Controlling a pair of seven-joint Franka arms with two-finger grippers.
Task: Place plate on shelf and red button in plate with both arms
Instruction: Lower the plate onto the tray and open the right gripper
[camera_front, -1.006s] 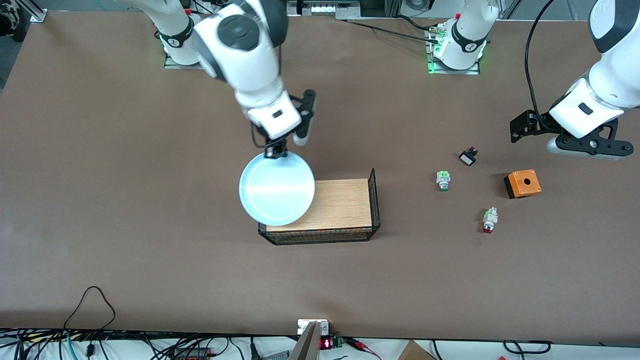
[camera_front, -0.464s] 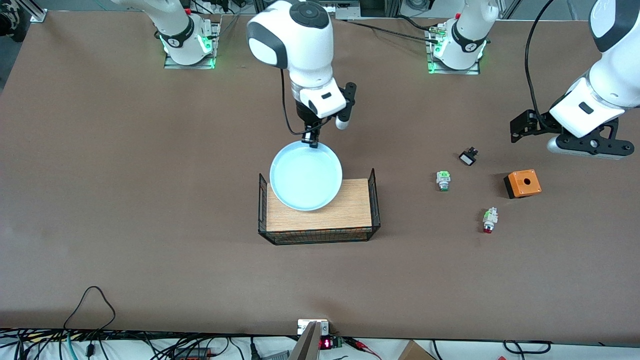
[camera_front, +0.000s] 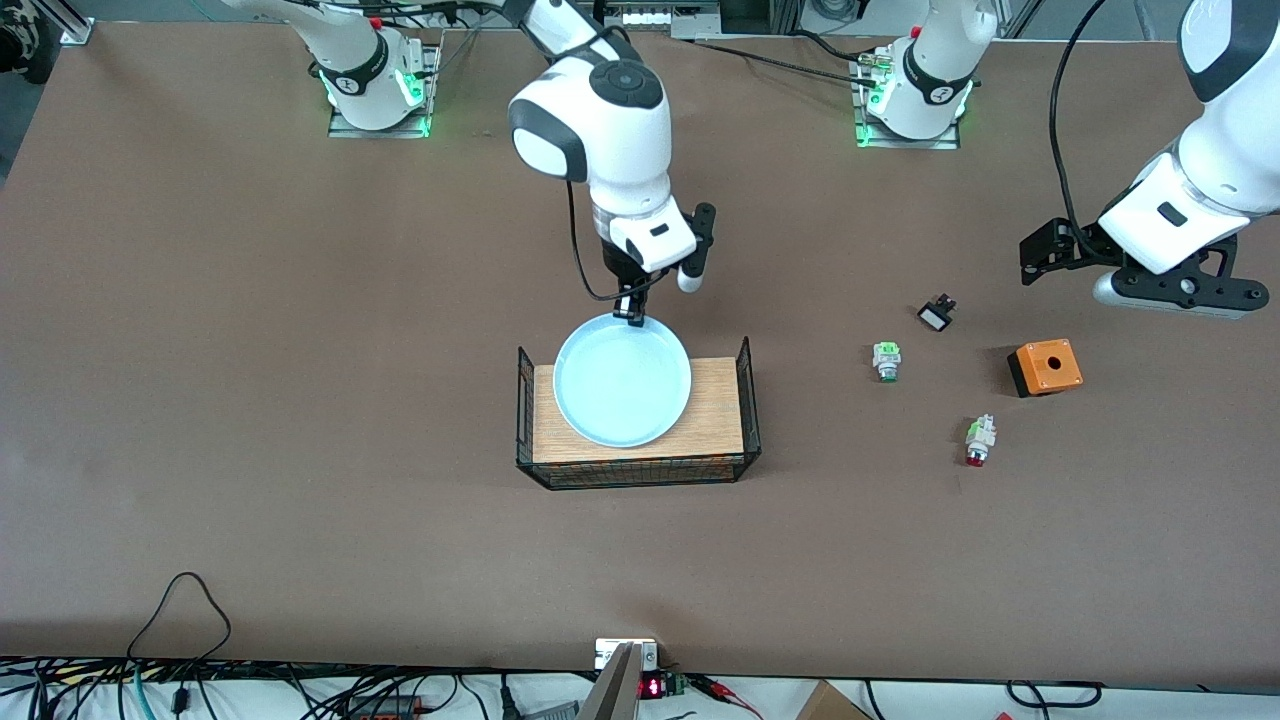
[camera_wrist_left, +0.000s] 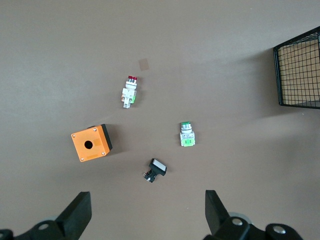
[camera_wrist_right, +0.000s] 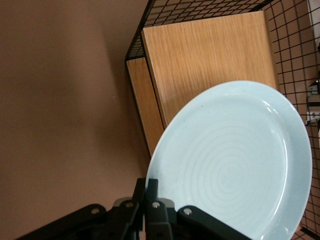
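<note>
My right gripper (camera_front: 632, 316) is shut on the rim of the pale blue plate (camera_front: 622, 388) and holds it over the wooden floor of a black wire basket (camera_front: 748, 400). In the right wrist view its fingers (camera_wrist_right: 151, 187) pinch the plate (camera_wrist_right: 235, 160) at its edge, with the plate tilted above the basket (camera_wrist_right: 200, 55). The red button (camera_front: 978, 441) lies on its side on the table toward the left arm's end. My left gripper (camera_front: 1032, 262) hangs open over bare table there. In the left wrist view the red button (camera_wrist_left: 130, 91) lies well clear of the left gripper (camera_wrist_left: 147, 200).
Beside the red button lie a green-capped button (camera_front: 886, 360), a small black switch with a white face (camera_front: 936, 315) and an orange box with a hole (camera_front: 1045, 367). Cables run along the table edge nearest the front camera.
The right arm has carried the plate from the basket's right-arm end to over its middle and lowered it. The left arm has not moved.
</note>
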